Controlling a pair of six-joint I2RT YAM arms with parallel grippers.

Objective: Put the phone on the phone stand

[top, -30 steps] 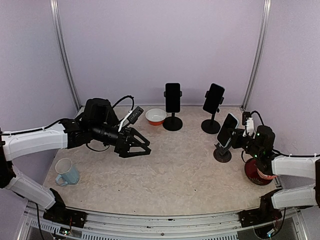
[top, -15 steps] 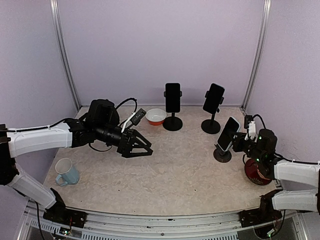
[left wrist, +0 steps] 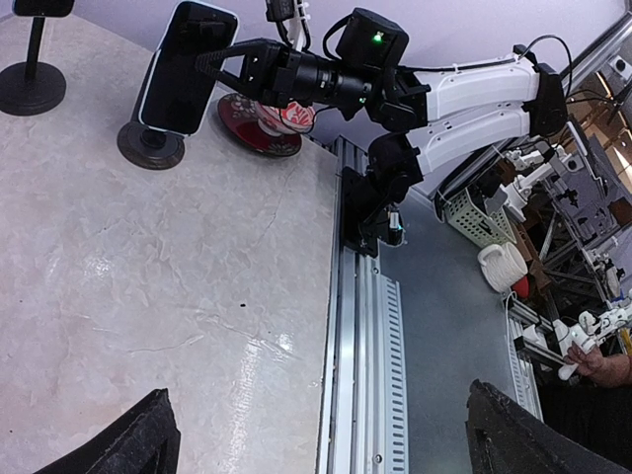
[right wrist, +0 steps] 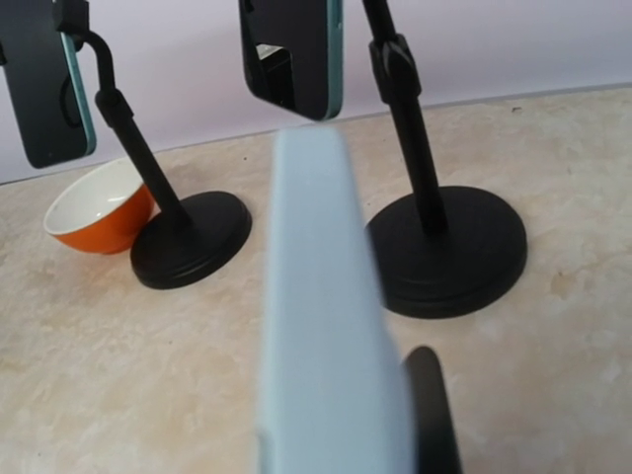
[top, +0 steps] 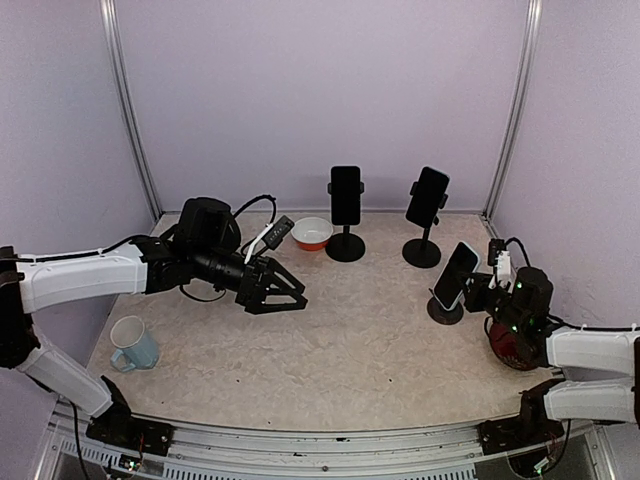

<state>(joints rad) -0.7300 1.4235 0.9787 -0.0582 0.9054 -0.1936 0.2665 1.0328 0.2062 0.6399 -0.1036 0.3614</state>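
Observation:
A phone [top: 456, 274] with a pale blue back leans on a small black phone stand [top: 443, 311] at the right of the table. My right gripper [top: 479, 287] is shut on the phone's right edge; the left wrist view shows its fingers [left wrist: 225, 59] clamped on the phone [left wrist: 183, 64] above the stand's round base [left wrist: 148, 145]. In the right wrist view the phone's blurred edge [right wrist: 321, 326] fills the middle. My left gripper [top: 276, 291] is open and empty, high over the table left of centre, its fingers spread wide in its wrist view [left wrist: 316, 405].
Two taller stands hold dark phones at the back [top: 346, 195] [top: 427, 197], on round black bases [right wrist: 190, 252] [right wrist: 449, 249]. An orange bowl [top: 312, 233] sits beside them. A blue mug [top: 132, 343] stands front left. A red dish [top: 510, 346] lies under my right arm.
My right gripper has drawn back towards the near edge and lowered with the phone, which now tilts flatter over its stand. My left gripper has drifted slightly right.

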